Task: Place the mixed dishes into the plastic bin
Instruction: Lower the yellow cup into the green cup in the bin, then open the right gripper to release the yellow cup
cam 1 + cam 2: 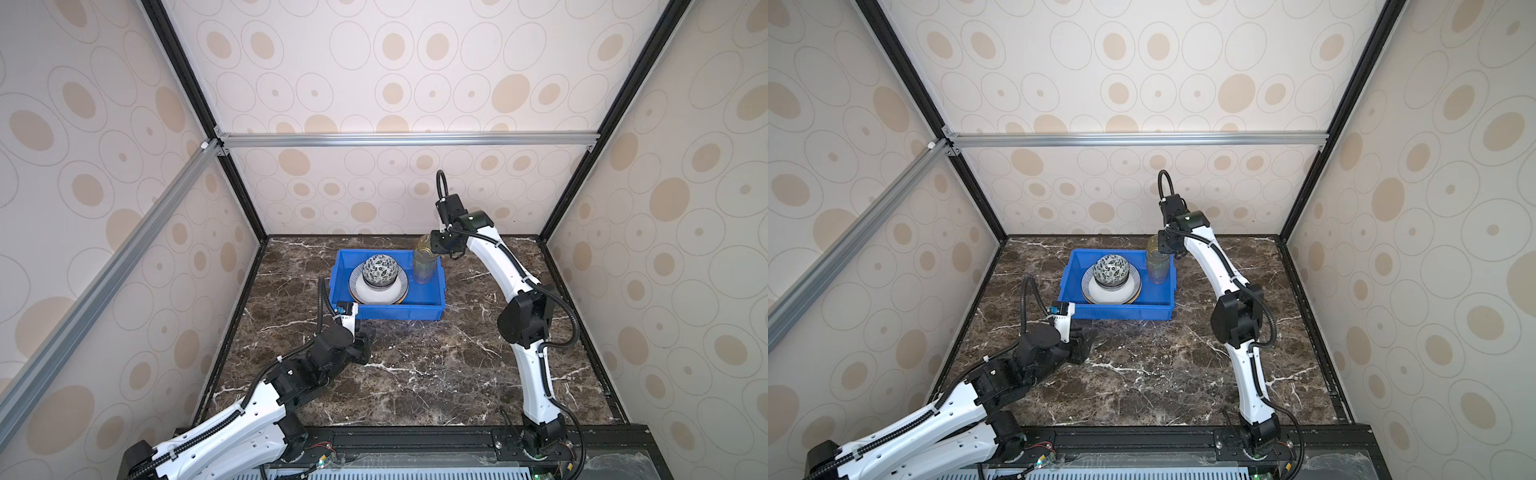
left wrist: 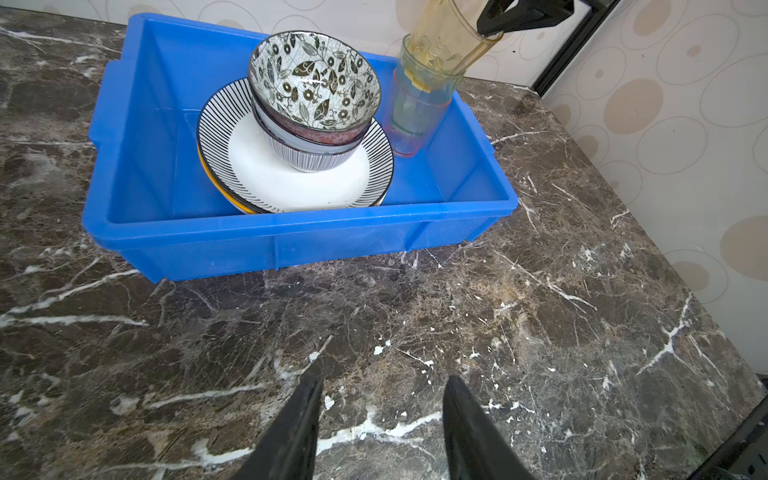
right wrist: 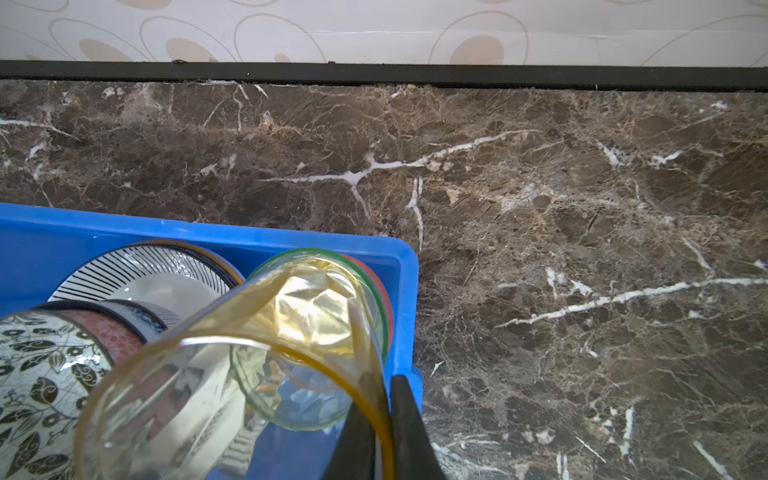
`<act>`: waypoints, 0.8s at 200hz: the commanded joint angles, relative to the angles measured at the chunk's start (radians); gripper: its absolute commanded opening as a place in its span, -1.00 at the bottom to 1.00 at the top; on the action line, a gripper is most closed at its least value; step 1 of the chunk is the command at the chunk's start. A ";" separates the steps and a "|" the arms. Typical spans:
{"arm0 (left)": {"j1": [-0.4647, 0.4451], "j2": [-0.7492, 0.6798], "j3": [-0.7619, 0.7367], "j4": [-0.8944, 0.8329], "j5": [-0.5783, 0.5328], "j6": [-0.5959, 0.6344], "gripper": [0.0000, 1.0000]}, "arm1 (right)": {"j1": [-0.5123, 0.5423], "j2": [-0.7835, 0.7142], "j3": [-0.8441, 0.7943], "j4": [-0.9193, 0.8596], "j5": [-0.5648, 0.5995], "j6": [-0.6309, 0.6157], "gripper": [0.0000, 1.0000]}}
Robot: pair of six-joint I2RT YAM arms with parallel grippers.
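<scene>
The blue plastic bin (image 1: 399,309) (image 2: 291,245) stands on the marble toward the back. In it lies a stack of plates topped by a striped-rim plate (image 2: 291,178). Stacked bowls sit on that plate, a leaf-patterned bowl (image 2: 316,79) uppermost. In the bin's far right corner a pink tumbler (image 2: 409,133) holds a green tumbler (image 2: 432,79). A yellow tumbler (image 1: 424,245) (image 3: 316,307) leans with its base inside the green one. My right gripper (image 3: 384,390) (image 1: 434,249) is shut on its rim, one finger inside and one outside. My left gripper (image 2: 383,379) (image 1: 368,345) hangs open over bare marble in front of the bin.
The back wall's black base strip (image 3: 374,75) runs just behind the bin. The right side wall (image 2: 685,124) stands well clear of the bin's right end. Brown marble tabletop (image 1: 436,374) stretches between the bin and the front rail.
</scene>
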 commanded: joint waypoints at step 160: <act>-0.011 -0.054 0.061 -0.074 -0.060 0.003 -0.03 | 0.010 -0.138 -0.051 0.018 -0.027 -0.016 -0.16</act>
